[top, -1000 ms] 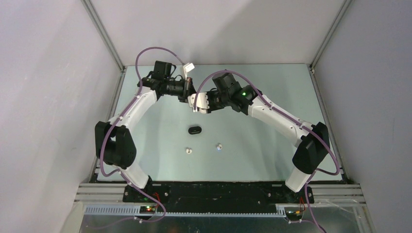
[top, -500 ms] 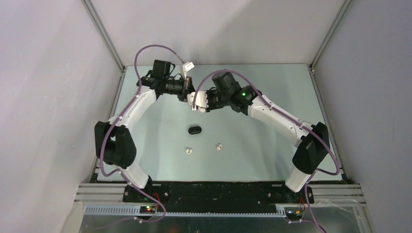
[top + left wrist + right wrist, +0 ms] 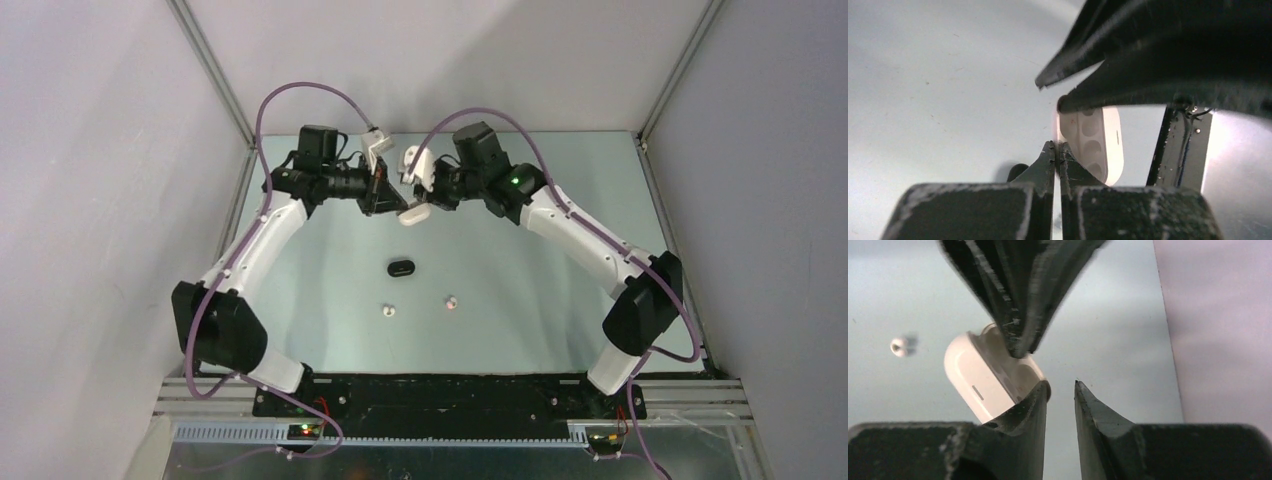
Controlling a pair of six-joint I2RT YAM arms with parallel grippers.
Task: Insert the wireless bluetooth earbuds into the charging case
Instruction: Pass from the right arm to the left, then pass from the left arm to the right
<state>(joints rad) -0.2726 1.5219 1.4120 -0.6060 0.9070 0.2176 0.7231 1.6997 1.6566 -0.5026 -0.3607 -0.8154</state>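
My left gripper (image 3: 396,203) is shut on the thin edge of the open white charging case (image 3: 413,215) and holds it above the back of the table. In the left wrist view the case (image 3: 1094,142) shows its empty wells just past my shut gripper (image 3: 1058,148). My right gripper (image 3: 418,192) faces it with its jaws apart and nothing between them (image 3: 1062,388); its left finger (image 3: 1030,405) rests beside the case (image 3: 975,377). Two white earbuds (image 3: 388,310) (image 3: 451,300) lie on the table near the front, and one earbud (image 3: 898,346) shows in the right wrist view.
A black oval case (image 3: 401,267) lies shut on the table below the grippers. The enclosure's walls and metal frame (image 3: 240,130) bound the table on the left, back and right. Purple cables (image 3: 300,90) arch above both wrists.
The right gripper's jaws have opened and let go of the white case. The right wrist has shifted toward the back and right, and the left wrist to the left, with the case still in the left gripper.
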